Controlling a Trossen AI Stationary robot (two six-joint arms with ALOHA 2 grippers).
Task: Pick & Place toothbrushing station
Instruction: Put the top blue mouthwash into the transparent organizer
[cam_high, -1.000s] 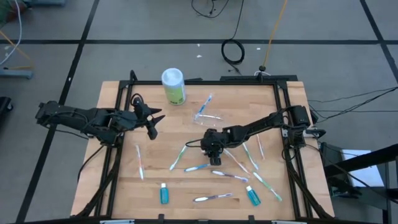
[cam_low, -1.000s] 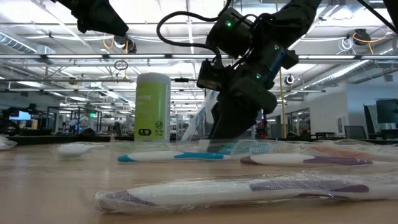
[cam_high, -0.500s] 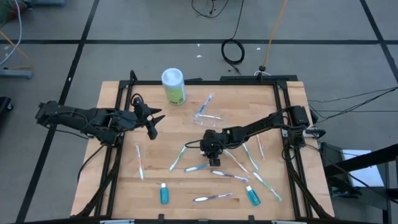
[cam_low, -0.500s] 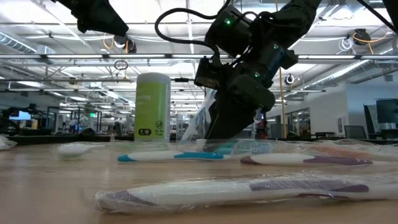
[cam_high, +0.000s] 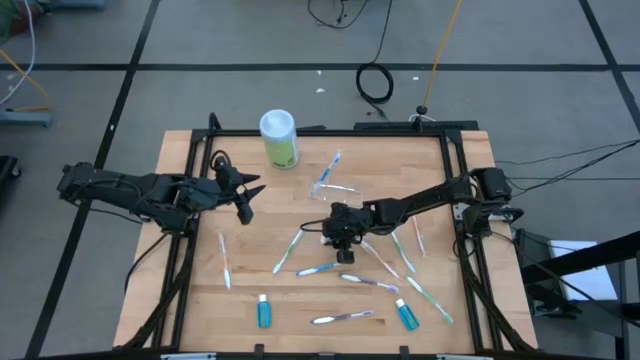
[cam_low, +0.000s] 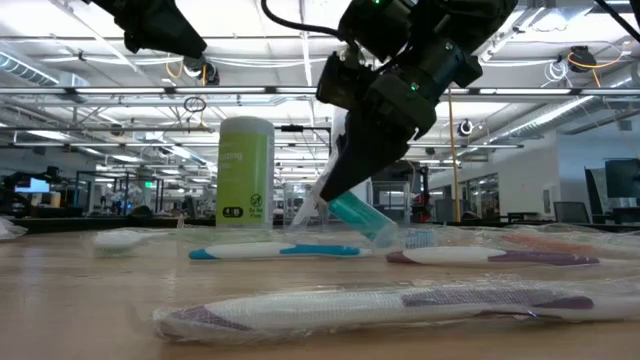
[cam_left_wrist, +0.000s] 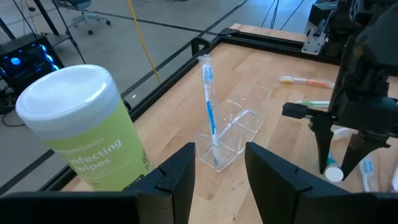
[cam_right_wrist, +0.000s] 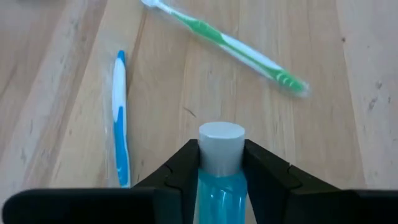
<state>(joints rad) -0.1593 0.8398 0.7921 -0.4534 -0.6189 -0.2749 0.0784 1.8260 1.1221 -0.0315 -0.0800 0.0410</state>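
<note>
1. Right gripper (cam_right_wrist: 217, 180): clamped on a small blue white-capped tube (cam_right_wrist: 219, 162), one finger pressed against each side just below the cap. It is near the middle of the table (cam_high: 190, 300).
2. Change since the earlier frames: the right gripper stood low over the toothbrushes with the tube down at the wood; in the low view the tube (cam_low: 360, 218) now hangs tilted, clear of the table surface, and the gripper has risen.
3. Left gripper (cam_high: 247, 200): fingers apart, nothing between them, hovering over the left half of the table. Position unchanged from the earlier frames.
4. Clear plastic cup (cam_left_wrist: 233, 127): stands toward the back of the table, beyond the right gripper, with one blue toothbrush (cam_left_wrist: 209, 106) leaning upright inside. Unchanged.
5. Loose toothbrushes: a blue toothbrush (cam_right_wrist: 119, 118) and a green toothbrush (cam_right_wrist: 230, 46) lie flat on the wood below the lifted tube; a purple toothbrush (cam_high: 368, 282) lies toward the front. All unmoved.
6. Other blue tubes: one (cam_high: 263, 312) at the front left, one (cam_high: 406, 315) at the front right, both lying flat and unmoved.
7. Green canister with a white lid (cam_high: 279, 138): upright at the back of the table. Unchanged.
</note>
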